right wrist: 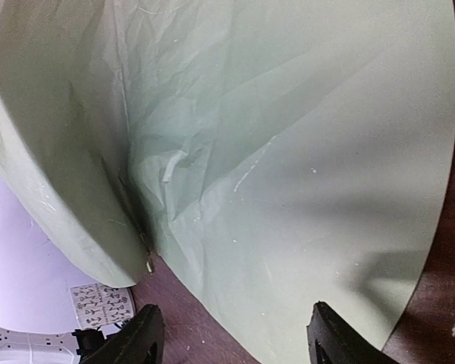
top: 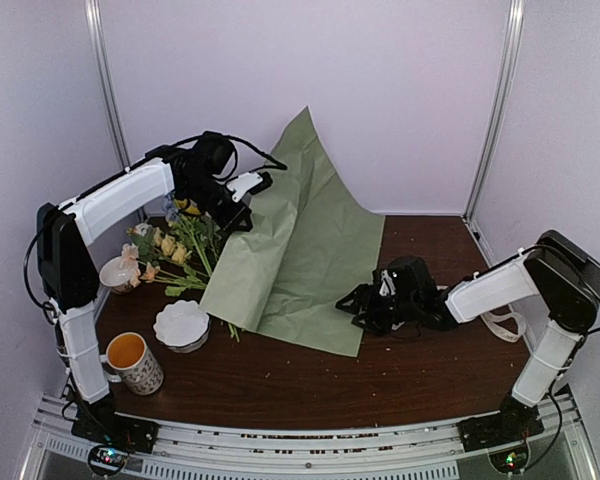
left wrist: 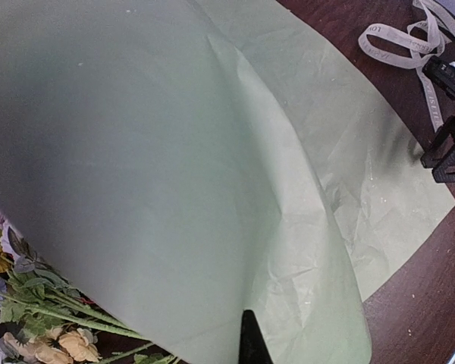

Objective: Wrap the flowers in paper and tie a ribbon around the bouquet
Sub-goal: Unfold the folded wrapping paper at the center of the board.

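Two arms here, so two reports. My left gripper [top: 238, 212] is clenched on the left side of the paper [top: 300, 250] and holds that side up off the table [top: 330, 390]. From the left wrist I only see one dark fingertip [left wrist: 250, 341] poking out under the sheet. My right gripper [top: 352, 300] is released. Its jaws stand wide apart and low over the paper's near right edge with nothing between them.

Edges first. The lifted part peaks in a point against the back wall, and the rest slopes down to lie flat on the wood. The near edge runs diagonally toward my right gripper, and in the right wrist view it comes down between the two fingertips. There's bare dark wood in front of the sheet and to its right, so plenty of room there. The left side is crowded.

The paper is thin, matte sage green, and crinkled with creases where it bends [right wrist: 174, 167]. The flowers [top: 180, 245] lie on the left with their thin green stems tucked under the raised flap and their yellow and peach heads sticking out [left wrist: 45, 334]. The ribbon [top: 505, 325] is flat, cream and printed with lettering. It's looped loosely by the right table edge, under my right forearm [left wrist: 409, 38].

The count is one sheet, one ribbon, and one bunch of flowers (I can't count the stems). There's also one scalloped white bowl [top: 181, 325], one patterned mug [top: 135, 362] with an orange inside, and one small cup [top: 118, 272].
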Motion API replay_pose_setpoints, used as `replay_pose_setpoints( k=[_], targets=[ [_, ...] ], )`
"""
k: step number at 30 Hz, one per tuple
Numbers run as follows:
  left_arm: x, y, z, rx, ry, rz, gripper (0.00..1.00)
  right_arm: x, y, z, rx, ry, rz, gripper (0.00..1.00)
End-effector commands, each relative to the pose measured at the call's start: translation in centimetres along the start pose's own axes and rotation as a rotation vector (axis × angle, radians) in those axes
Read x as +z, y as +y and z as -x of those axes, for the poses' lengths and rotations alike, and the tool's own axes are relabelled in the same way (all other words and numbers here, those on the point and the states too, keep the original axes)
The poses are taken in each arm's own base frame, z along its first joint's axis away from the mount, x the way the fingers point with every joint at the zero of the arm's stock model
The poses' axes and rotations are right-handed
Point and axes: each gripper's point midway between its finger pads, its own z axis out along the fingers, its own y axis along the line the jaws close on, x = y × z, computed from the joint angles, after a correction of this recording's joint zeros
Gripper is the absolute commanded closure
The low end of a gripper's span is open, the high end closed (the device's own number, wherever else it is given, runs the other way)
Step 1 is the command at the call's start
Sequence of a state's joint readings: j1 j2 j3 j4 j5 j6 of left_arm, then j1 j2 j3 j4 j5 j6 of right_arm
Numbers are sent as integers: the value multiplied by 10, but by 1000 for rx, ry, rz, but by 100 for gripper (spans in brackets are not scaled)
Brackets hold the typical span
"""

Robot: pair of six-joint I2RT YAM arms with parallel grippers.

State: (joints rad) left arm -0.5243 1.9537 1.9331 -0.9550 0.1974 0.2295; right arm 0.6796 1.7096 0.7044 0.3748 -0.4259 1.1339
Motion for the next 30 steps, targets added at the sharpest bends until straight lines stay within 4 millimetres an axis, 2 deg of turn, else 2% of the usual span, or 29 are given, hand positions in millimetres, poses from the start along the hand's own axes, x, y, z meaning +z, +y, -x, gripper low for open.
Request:
replay_pose_setpoints(
  k=[1,5,8,11,15,20,26,30],
  targets=[
    [6,-1,-1,7,3,-11,100,5,25,3,-10,-16,87,34],
    [6,-1,-2,9,6,-8,100,4,6,4,-10,-26,-26,34],
    [6,0,-3,12,9,-4,100,-16,-17,10,-41,-79,-174,33],
    [5,-1,-2,11,6,-5,100,-40,-45,29,-120,-121,-387,28],
    [5,-1,-3,11,8,-5,100,-48,-56,60,-116,-135,-419,25],
    [6,-1,-4,10,11,-4,100,-24,-60,74,-46,-71,-340,23],
    [8,-1,-4,8,13,-9,100,19,-45,90,-18,-26,-241,23],
    [9,0,-7,9,24,-2,100,32,-35,101,17,-49,-196,24]
  ],
)
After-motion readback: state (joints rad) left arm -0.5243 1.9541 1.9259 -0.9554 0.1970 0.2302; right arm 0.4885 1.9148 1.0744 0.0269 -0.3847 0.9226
